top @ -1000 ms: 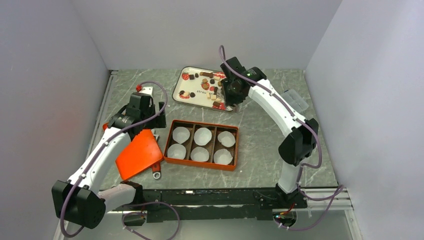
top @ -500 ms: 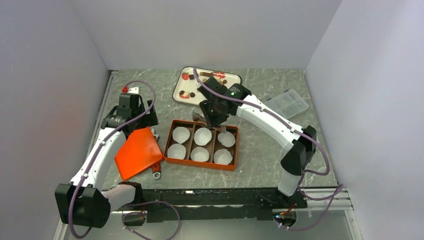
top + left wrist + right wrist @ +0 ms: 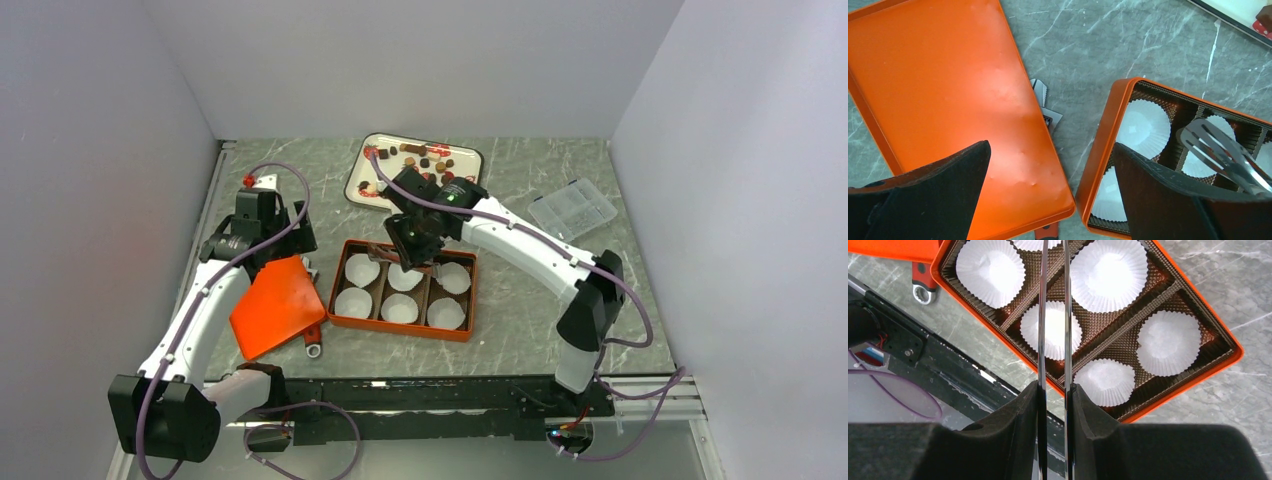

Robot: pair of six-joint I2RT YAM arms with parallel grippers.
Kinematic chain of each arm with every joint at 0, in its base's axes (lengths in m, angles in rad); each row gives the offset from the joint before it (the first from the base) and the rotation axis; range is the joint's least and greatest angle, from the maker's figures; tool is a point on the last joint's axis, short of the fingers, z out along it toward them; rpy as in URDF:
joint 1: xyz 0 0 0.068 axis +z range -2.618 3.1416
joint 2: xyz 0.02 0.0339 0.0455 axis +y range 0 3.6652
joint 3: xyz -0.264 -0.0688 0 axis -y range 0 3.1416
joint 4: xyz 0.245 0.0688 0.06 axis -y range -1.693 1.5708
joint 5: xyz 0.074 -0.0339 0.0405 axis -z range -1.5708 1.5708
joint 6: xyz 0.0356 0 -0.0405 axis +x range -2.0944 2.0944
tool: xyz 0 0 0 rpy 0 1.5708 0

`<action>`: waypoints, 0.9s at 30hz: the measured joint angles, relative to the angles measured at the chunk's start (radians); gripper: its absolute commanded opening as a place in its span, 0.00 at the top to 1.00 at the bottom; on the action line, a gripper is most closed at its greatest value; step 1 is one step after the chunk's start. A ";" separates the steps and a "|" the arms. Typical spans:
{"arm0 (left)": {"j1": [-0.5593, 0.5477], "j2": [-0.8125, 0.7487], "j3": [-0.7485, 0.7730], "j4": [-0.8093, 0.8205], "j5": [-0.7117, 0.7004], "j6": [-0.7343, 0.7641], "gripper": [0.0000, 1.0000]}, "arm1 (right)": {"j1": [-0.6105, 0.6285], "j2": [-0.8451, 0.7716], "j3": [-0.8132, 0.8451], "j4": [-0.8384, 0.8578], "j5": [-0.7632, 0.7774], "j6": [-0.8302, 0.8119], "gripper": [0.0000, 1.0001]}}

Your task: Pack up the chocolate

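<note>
Now the right hand [image 3: 1054,390], clamped on tongs [image 3: 1066,315], has been swung from far tray [image 3: 356,172] to orange box [image 3: 397,328]; drop judged next. Left hand [image 3: 1050,150] held apart.

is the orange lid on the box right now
No, the orange lid lies flat on the table beside the open box, whose white paper cups are uncovered.

I log a grey marbled tabletop [image 3: 520,330] carrying an orange three-compartment tin box [image 3: 400,330]. Just left lies a flat orange lid [image 3: 275,305], overlapping a red-handled spanner [image 3: 313,345]. Behind sit a white rectangular tray [image 3: 358,178] and a clear plastic compartment case [image 3: 572,208].
</note>
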State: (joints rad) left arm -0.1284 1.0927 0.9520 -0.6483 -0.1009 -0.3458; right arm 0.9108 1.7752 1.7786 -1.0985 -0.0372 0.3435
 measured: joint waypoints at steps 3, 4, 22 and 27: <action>0.001 -0.003 0.000 0.000 0.003 0.000 0.01 | 0.005 0.023 0.000 0.005 -0.010 0.000 0.79; 0.001 -0.004 0.000 0.001 0.005 0.000 0.00 | 0.008 0.032 0.000 0.008 -0.016 0.000 0.79; 0.003 -0.010 -0.014 0.009 0.037 0.001 0.01 | 0.014 0.104 0.033 0.023 -0.026 0.000 0.59; 0.004 -0.011 -0.015 0.009 0.042 0.001 0.01 | 0.014 0.105 0.053 0.025 -0.027 0.001 0.60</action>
State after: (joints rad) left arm -0.1246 1.0817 0.9371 -0.6395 -0.0589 -0.3450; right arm 0.9245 1.8797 1.8313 -1.0737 -0.0639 0.3447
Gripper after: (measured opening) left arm 0.995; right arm 0.410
